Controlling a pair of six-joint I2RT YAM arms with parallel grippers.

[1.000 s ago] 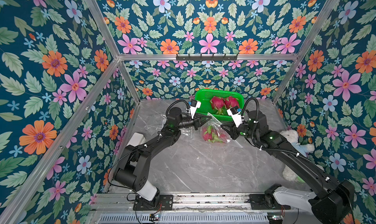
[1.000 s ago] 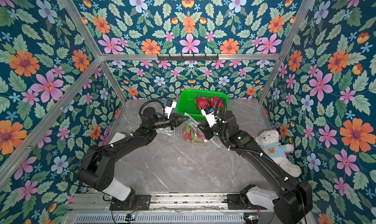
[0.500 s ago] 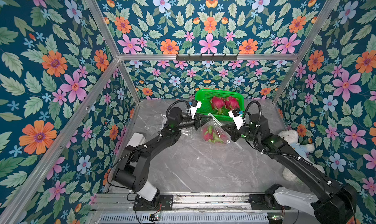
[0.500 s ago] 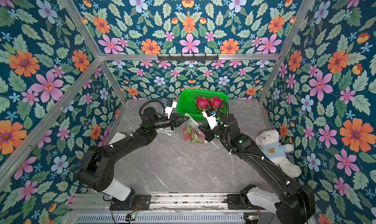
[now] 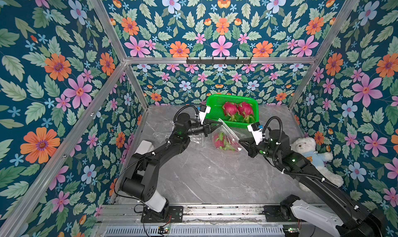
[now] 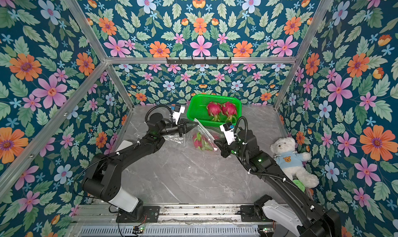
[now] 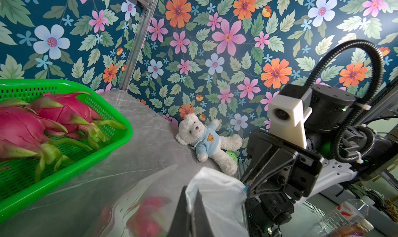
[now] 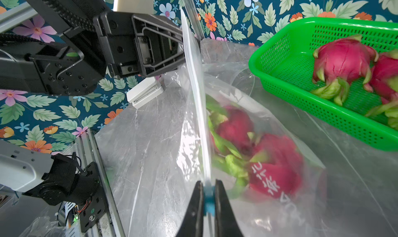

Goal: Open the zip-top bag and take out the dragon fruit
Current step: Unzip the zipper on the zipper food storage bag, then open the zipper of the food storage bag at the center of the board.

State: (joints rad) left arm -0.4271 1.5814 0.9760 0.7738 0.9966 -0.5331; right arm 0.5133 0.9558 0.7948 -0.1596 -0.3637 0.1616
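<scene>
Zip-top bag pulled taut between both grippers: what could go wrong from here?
1. The right gripper pinches only the small blue slider; it could slip off.
2. The left gripper holds just a thin edge of the zip-top bag; the film might slide out or tear.
3. Two dragon fruits weigh the bag down, so its mouth may sag shut.

Hardly any legible writing: one print on the bag, too blurred to read.
White print stands on the clear zip-top bag, lower centre-right of the right wrist view, over a dragon fruit inside. Its strokes look like characters but cannot be made out. The teddy bear, centre of the left wrist view, has an orange bear-face badge on its blue shirt — no letters. A bottle at lower right there carries a red-and-white label, unreadable.
</scene>
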